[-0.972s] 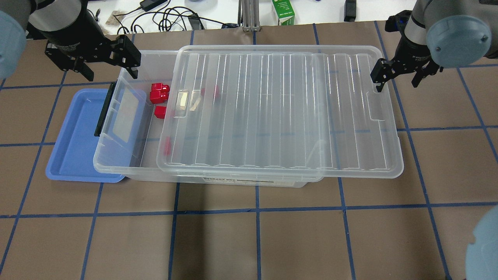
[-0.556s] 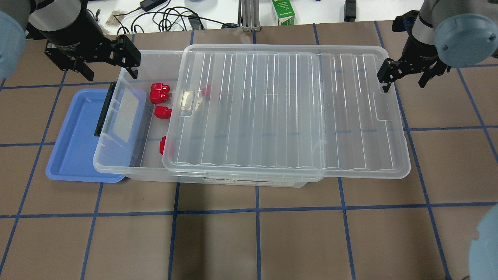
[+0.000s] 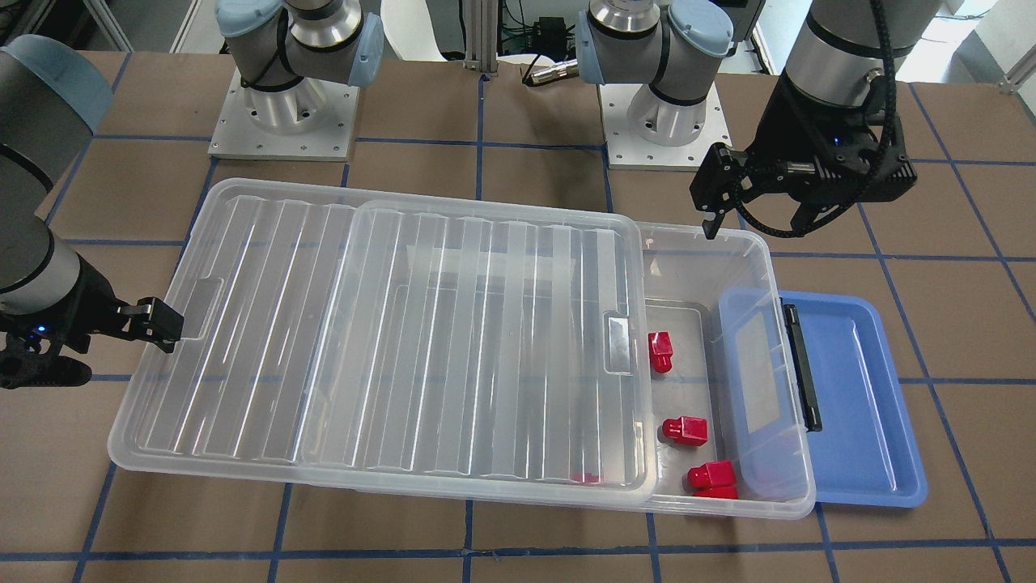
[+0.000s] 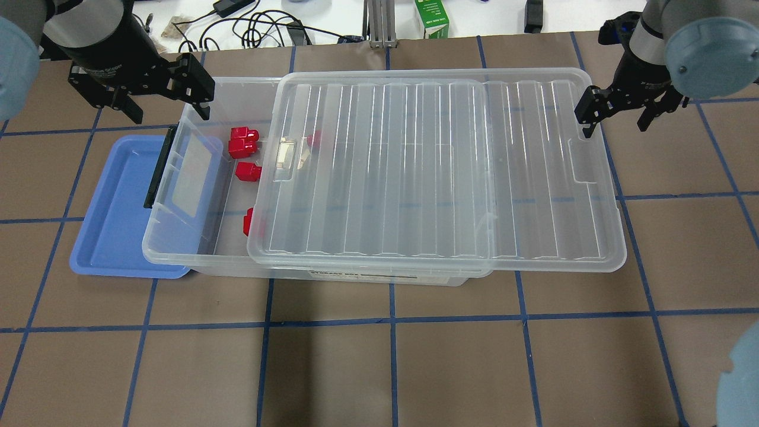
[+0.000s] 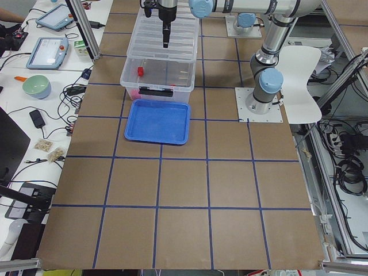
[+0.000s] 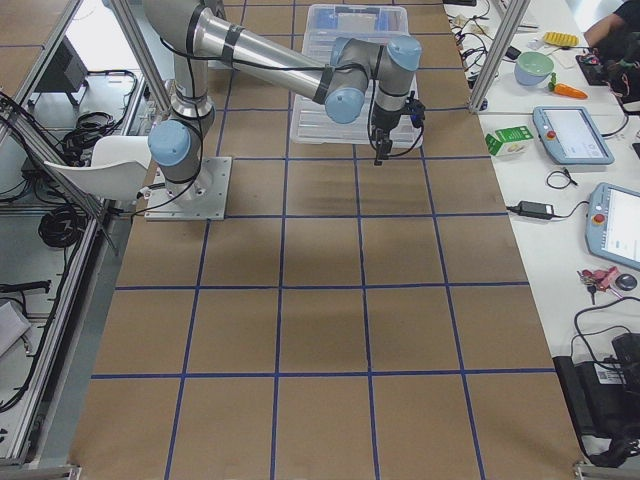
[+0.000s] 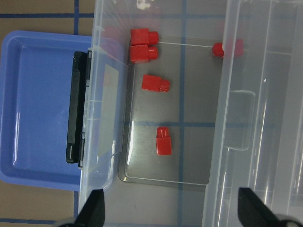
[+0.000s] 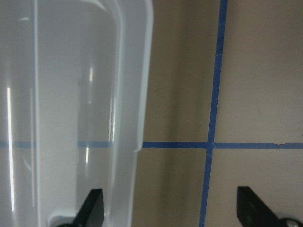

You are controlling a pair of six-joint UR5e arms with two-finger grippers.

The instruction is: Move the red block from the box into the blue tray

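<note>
Red block (image 4: 314,140) blurred under ribbed lid (image 4: 439,172).

light: bright, even | glare: streaks on lid (image 4: 439,172) | shadows: soft | focus: sharp

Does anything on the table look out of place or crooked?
The lid is slid toward the robot's right, overhanging that end of the box and leaving the other end open above red blocks. Nothing looks spilled or damaged.

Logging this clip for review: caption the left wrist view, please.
Open left gripper over the partly uncovered box: four red blocks exposed, a fifth partly under the lid, blue tray alongside.
</note>
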